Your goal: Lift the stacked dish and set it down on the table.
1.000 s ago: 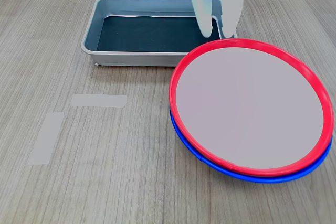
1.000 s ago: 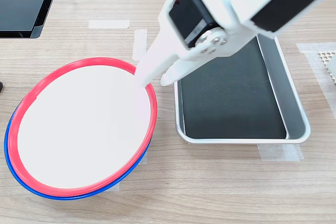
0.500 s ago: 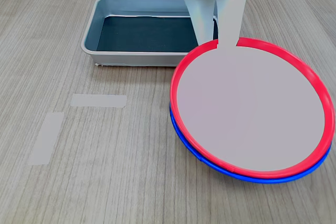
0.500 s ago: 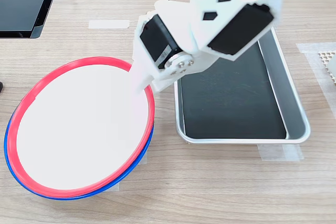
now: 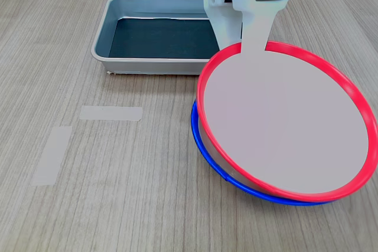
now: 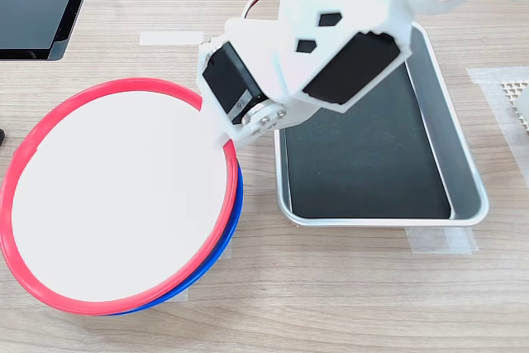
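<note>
Your white gripper is pinched onto the rim of the red-rimmed plate. The plate looks big and round with a pale flat middle, tipped up above the blue-rimmed plate.

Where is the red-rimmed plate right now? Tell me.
In the first exterior view's right half, the red-rimmed plate sits tilted over the blue-rimmed plate, its far edge pinched by the gripper beside the metal tray.
</note>
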Robot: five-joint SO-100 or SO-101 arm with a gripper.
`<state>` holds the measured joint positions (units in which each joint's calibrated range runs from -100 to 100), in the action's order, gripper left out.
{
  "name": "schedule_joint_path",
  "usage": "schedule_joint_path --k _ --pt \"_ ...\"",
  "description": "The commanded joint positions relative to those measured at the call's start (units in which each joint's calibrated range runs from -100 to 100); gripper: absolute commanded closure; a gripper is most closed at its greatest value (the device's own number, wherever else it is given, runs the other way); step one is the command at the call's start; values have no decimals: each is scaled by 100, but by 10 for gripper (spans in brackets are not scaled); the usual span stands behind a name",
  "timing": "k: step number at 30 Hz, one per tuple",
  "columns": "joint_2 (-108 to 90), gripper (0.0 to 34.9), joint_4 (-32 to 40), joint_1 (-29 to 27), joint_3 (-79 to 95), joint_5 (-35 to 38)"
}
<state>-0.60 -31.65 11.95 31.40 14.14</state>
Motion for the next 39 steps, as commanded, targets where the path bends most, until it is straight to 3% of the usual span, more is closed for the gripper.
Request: schedule_joint_path --k 1,14,20,28,39 --pt "-175 347 107 15 -140 0" --pt "-1377 349 676 -192 379 -274" --pt "-1829 349 462 -861 424 -503" --pt "-1471 349 519 -2357 570 -352" --pt "-593 349 552 -2799 624 -93"
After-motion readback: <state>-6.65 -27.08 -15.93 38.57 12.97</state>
